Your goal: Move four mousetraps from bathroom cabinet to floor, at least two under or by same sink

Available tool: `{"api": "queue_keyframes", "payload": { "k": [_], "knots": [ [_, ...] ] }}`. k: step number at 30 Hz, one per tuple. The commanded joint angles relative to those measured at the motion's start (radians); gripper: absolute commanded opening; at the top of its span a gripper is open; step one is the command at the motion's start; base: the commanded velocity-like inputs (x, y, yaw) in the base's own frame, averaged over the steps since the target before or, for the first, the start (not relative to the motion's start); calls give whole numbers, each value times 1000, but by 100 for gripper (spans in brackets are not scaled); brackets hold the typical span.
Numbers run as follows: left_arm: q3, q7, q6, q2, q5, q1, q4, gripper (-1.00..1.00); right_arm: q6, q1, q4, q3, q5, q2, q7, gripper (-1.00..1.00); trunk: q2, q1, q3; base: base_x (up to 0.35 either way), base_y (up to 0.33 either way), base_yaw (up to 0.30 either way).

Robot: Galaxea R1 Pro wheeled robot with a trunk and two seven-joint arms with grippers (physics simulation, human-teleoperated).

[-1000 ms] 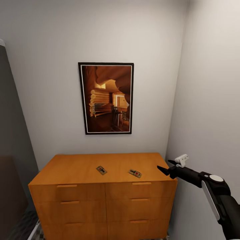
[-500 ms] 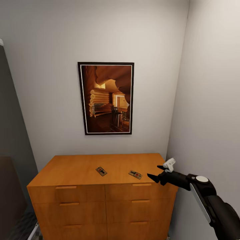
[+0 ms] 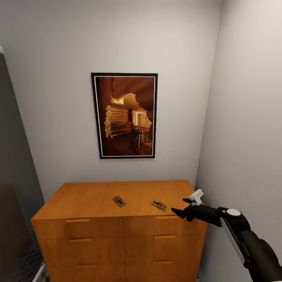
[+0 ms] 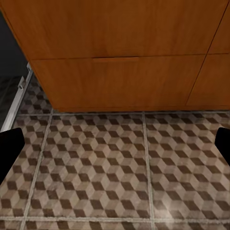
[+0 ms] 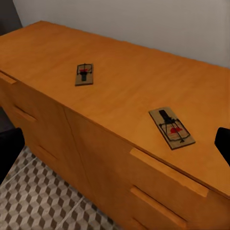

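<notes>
The orange-brown cabinet [image 3: 90, 197] stands against the far wall with two mousetraps on its flat top. One mousetrap [image 3: 119, 201] lies near the middle and the other mousetrap [image 3: 159, 205] lies near the front right. My right gripper [image 3: 178, 205] hovers open just right of that second trap, level with the top's front right corner, holding nothing. In the right wrist view the nearer mousetrap [image 5: 172, 128] and the farther mousetrap [image 5: 85, 74] lie apart on the cabinet [image 5: 124, 91]. My left gripper [image 4: 116, 146] is open and empty, low over the bathroom floor [image 4: 96, 163] before the bottom drawer [image 4: 115, 79].
A framed picture [image 3: 124, 115] hangs on the wall above the cabinet. The white side wall [image 3: 246, 117] runs close along my right arm. A dark panel [image 3: 13, 188] stands left of the cabinet, with a pale metal rail [image 4: 19, 96] at its foot.
My right arm has swung left and slightly down, bringing the open gripper closer to the right-hand mousetrap. Both traps lie where they were.
</notes>
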Motion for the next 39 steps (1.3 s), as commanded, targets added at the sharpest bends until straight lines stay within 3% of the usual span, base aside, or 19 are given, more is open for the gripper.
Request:
{"api": "queue_keyframes", "payload": {
  "k": [1,17,39],
  "knots": [
    [3,-10,-2,0,8,0,2,100,7,0,0,0,-3,-1,1,100,-1,0,0,79,0,0],
    [3,-10,-2,0,8,0,2,100,4,0,1,1,-3,-2,6,100,-1,0,0,155,-88,0],
    [3,-10,-2,1,8,0,2,100,8,0,76,-1,-2,-1,-7,100,-1,0,0,10,-8,0]
  ]
}}
